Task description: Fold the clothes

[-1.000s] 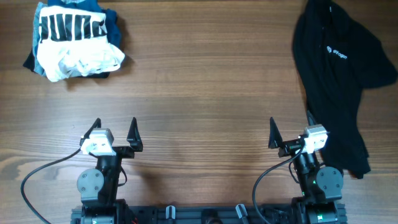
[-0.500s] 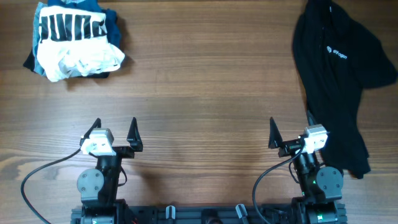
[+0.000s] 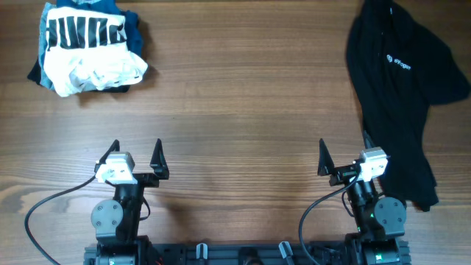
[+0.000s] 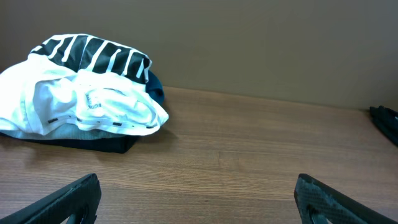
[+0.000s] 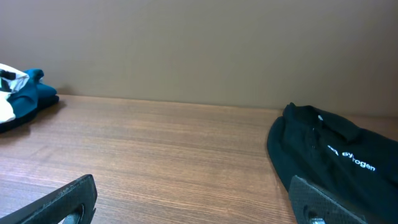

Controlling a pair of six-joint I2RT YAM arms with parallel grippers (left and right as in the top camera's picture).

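We saw both arms tucked back at the table's (image 3: 243,110) near edge, wrists level and facing across it. The left gripper (image 3: 136,153) and right gripper (image 3: 344,156) stood wide apart, holding nothing. A crumpled black polo shirt (image 3: 401,81) lay just beside the right gripper. A white-and-teal clothes bundle (image 3: 88,48) sat at the far left corner.

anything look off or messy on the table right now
Nothing spilled or damaged. The black shirt lies rumpled at the right, its lower end trailing beside the right gripper; the white and teal clothes sit heaped at far left.
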